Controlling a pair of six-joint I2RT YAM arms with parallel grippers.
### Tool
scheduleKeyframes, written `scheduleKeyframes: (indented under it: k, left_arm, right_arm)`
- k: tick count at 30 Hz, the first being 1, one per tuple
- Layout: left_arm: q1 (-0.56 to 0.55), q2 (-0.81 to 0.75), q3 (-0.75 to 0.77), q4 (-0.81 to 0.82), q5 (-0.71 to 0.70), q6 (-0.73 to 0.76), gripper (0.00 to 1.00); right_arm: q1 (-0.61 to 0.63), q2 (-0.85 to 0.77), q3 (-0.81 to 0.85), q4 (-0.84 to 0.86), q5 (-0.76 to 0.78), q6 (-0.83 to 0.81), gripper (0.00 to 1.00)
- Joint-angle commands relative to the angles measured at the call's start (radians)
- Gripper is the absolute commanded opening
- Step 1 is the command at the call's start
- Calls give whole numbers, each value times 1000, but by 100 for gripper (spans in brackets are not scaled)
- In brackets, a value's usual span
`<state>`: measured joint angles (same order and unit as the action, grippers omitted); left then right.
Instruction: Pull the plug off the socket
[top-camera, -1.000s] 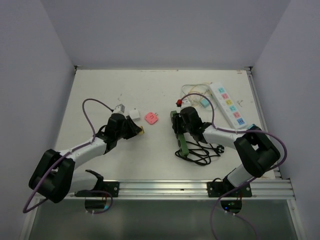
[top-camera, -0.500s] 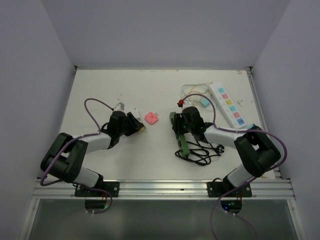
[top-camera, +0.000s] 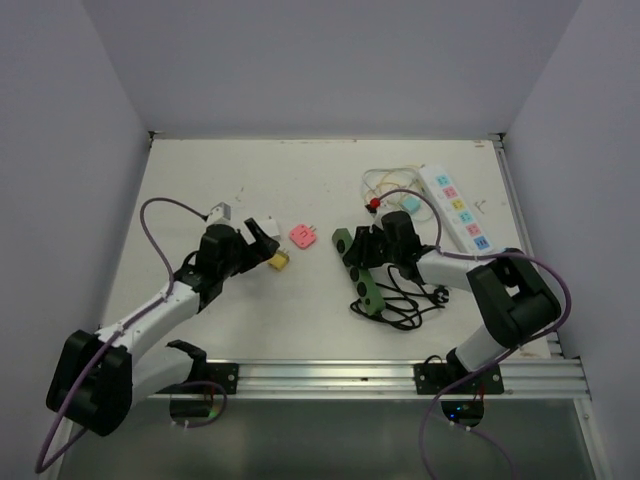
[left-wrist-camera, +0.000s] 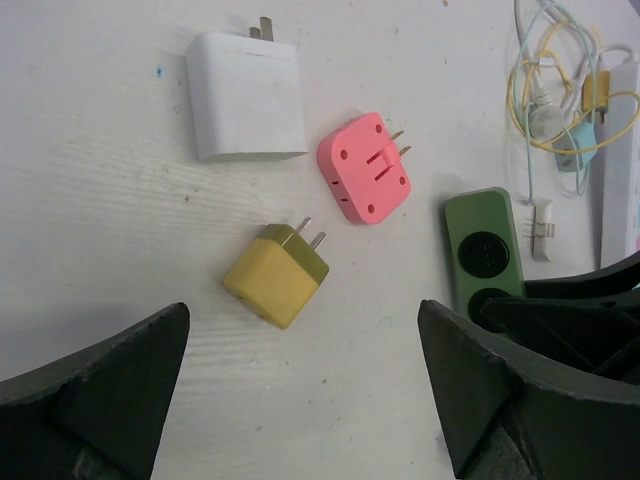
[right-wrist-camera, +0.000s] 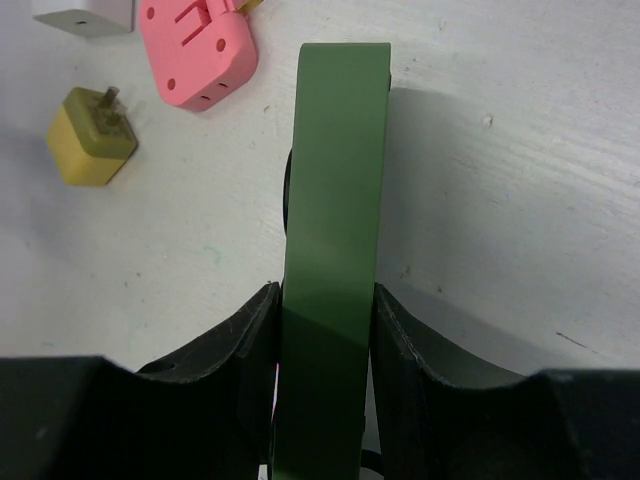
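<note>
The yellow plug lies loose on the table with its prongs free, also visible from above and in the right wrist view. My left gripper stands open just short of it, nothing between its fingers; from above it sits left of the plug. The green socket strip is on its edge, and my right gripper is shut on it. In the top view the green socket strip lies right of the plug, with my right gripper on it.
A pink adapter and a white charger lie just beyond the yellow plug. A coiled black cable trails from the green strip. A white power strip and a bundle of thin cords sit at the back right.
My left gripper has opened and let go of the yellow plug, which now rests on the table, and the arm has drawn back to the left. The right gripper keeps its hold.
</note>
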<state>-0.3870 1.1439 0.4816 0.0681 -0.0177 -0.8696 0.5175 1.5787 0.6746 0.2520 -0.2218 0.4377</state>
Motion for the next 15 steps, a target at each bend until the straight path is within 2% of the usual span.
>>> scheduleKeyframes:
  k: [1, 4, 7, 8, 10, 11, 13, 14, 15]
  left_arm:
    - [7, -114, 58, -186, -105, 84, 100]
    - [7, -225, 115, -304, -177, 131, 99]
    - [7, -323, 167, -401, -246, 179, 100]
    - [7, -363, 179, -436, -273, 191, 99]
    - [7, -398, 218, -467, -298, 225, 100]
    - [7, -426, 230, -494, -320, 233, 100]
    - [7, -450, 264, -517, -341, 262, 100]
    - [7, -472, 273, -536, -355, 270, 99]
    - [7, -484, 281, -545, -361, 277, 100]
  right_arm:
    - [-30, 32, -15, 101, -155, 74, 0]
    - [-54, 49, -20, 109, -157, 96, 1]
    - [-70, 49, -27, 104, -134, 98, 14]
    - [-68, 43, -24, 81, -123, 93, 25]
    - [-70, 35, -29, 75, -111, 87, 37]
    - [-70, 32, -33, 64, -91, 87, 50]
    - [-71, 17, -32, 37, -67, 81, 60]
    - [-71, 9, -24, 3, -41, 76, 69]
    - [-70, -17, -21, -16, -27, 76, 72]
